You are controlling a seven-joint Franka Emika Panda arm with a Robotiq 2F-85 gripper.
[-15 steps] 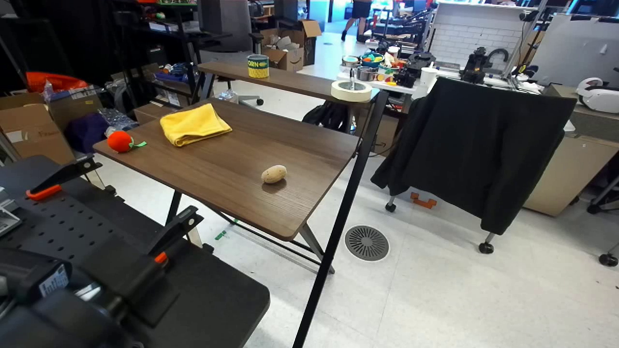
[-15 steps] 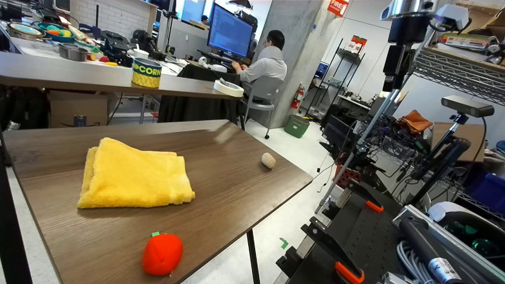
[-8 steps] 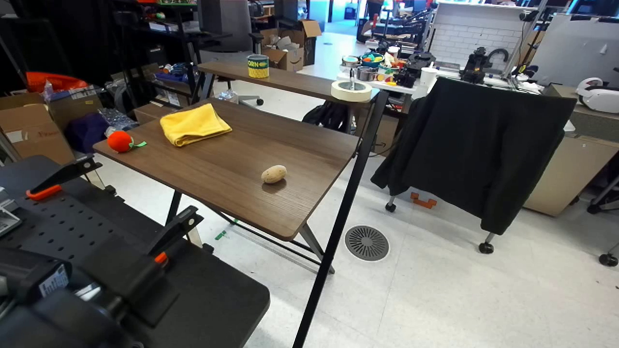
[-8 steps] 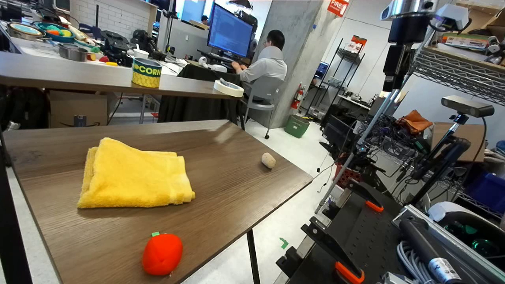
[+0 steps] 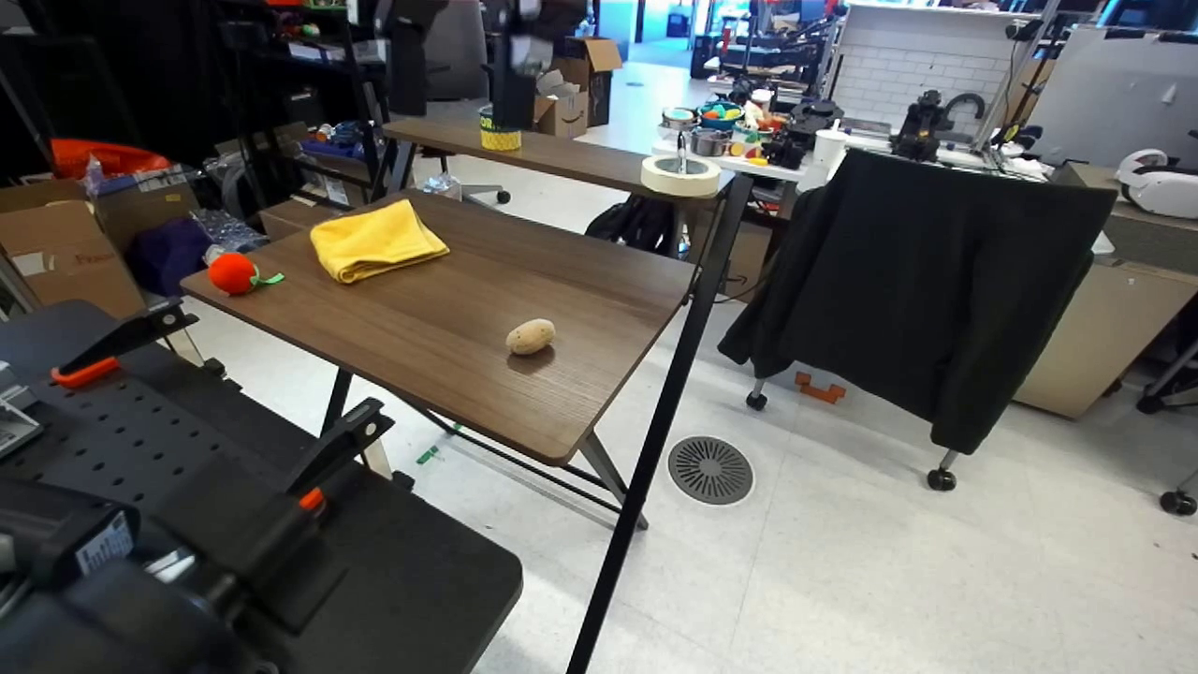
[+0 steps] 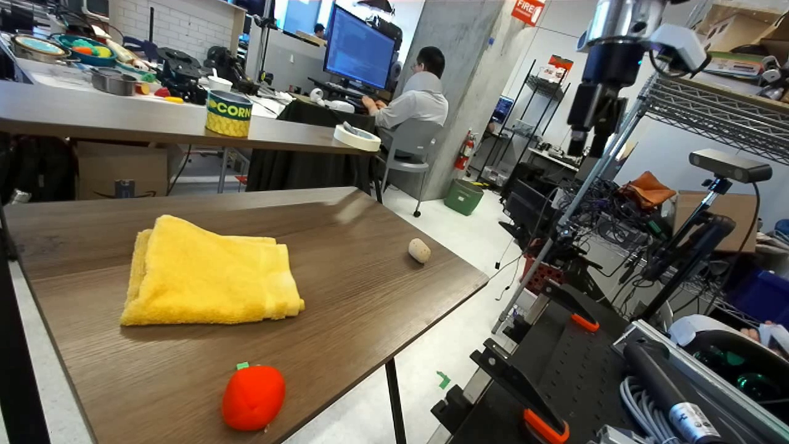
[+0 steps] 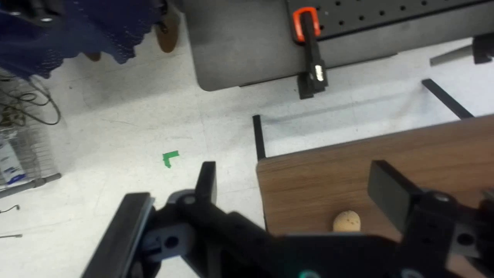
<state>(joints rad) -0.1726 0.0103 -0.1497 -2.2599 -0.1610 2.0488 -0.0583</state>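
Note:
My gripper (image 7: 294, 170) is open and empty, high above the brown table (image 5: 449, 318), with its fingers wide apart. It also shows at the top of both exterior views (image 5: 460, 114) (image 6: 587, 152). A tan potato (image 7: 347, 222) lies on the table below the gripper, its lower part hidden by the gripper body. The potato shows whole in both exterior views (image 5: 531, 337) (image 6: 420, 251). A folded yellow towel (image 6: 209, 274) and an orange-red toy vegetable with a green top (image 6: 253, 398) lie on the same table. Nothing touches the gripper.
A corn can (image 6: 228, 114) and a roll of tape (image 6: 357, 138) stand on the raised shelf (image 5: 571, 161). A black bench (image 5: 412, 562) with orange-handled clamps (image 5: 342, 447) lies beside the table. A slanted black post (image 5: 674, 402) runs by the table's end.
The gripper has come into the top of an exterior view, partly in front of the corn can. In an exterior view it has moved left, slightly lower, and tilted. The table objects have not moved.

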